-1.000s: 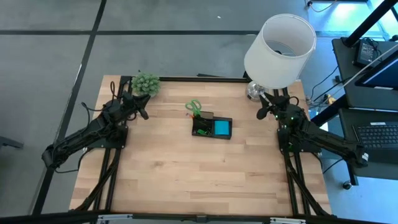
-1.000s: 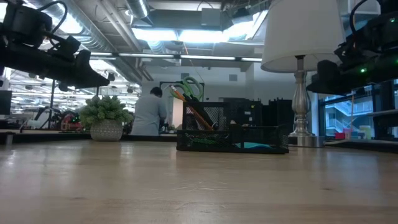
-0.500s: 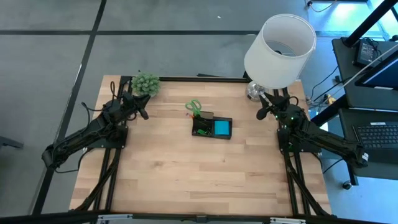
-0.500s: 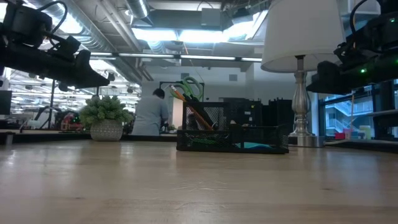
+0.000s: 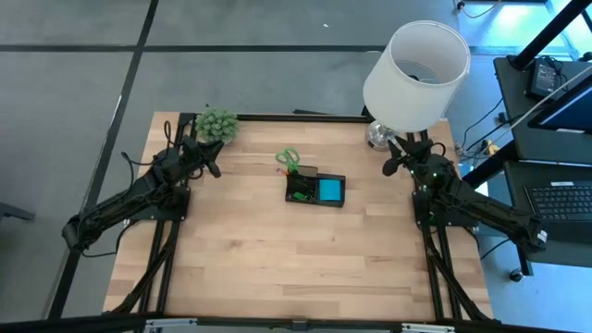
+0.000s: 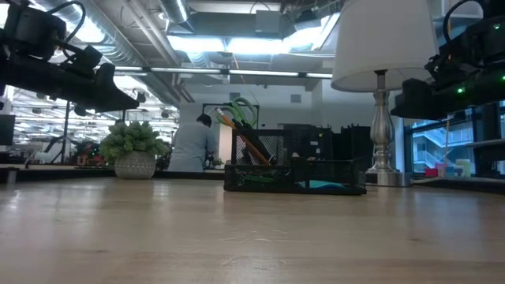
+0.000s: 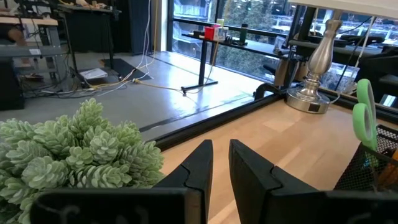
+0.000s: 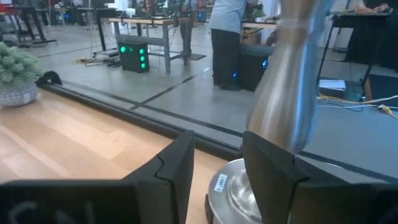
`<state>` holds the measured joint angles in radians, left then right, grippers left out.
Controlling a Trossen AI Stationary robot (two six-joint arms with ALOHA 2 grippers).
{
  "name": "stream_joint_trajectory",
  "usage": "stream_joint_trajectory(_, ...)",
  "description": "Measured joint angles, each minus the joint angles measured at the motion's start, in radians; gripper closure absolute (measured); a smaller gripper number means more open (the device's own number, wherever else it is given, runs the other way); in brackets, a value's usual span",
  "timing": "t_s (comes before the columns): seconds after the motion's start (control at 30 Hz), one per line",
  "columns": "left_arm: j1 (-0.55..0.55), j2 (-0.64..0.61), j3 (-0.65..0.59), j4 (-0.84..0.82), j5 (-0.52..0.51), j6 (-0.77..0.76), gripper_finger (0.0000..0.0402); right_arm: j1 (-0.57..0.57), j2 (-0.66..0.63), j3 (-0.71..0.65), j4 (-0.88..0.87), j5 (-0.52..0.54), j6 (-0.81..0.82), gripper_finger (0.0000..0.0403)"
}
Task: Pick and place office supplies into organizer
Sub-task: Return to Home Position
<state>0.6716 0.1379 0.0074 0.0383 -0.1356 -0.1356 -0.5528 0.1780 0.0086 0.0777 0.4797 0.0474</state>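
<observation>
"Where's the organizer?"
"The black organizer [image 5: 315, 189] sits just toward 12 o'clock from the middle of the table [image 5: 277, 264]. The green-handled scissors [image 5: 288, 158] stand in its 9 o'clock compartment, and the blue sticky-note pad [image 5: 330, 190] lies in the other."
"Grippers?"
"The left gripper [image 5: 213, 169] is at 10 o'clock by the potted plant [image 5: 216, 123], the right gripper [image 5: 389, 168] at 2 o'clock by the lamp [image 5: 414, 63]. Both are slightly parted and empty."

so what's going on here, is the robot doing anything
Nothing is being handled. The left gripper hangs empty by the potted plant, the right gripper empty by the lamp, each at its side of the table. The organizer sits mid-table with the green scissors standing in it and the blue sticky pad lying in one compartment.
</observation>
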Motion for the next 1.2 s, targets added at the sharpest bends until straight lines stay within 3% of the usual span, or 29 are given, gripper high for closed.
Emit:
stream_joint_trajectory(0.3,0.0,0.0,0.0,0.0,0.0,0.0,0.0355,-0.05,-0.175,0.002,0.0,0.0,-0.075,0.0263)
stream_joint_trajectory(1.2,0.0,0.001,0.0,0.003,0.0,0.0,0.0355,-0.093,-0.172,0.002,-0.001,-0.001,-0.079,0.0263)
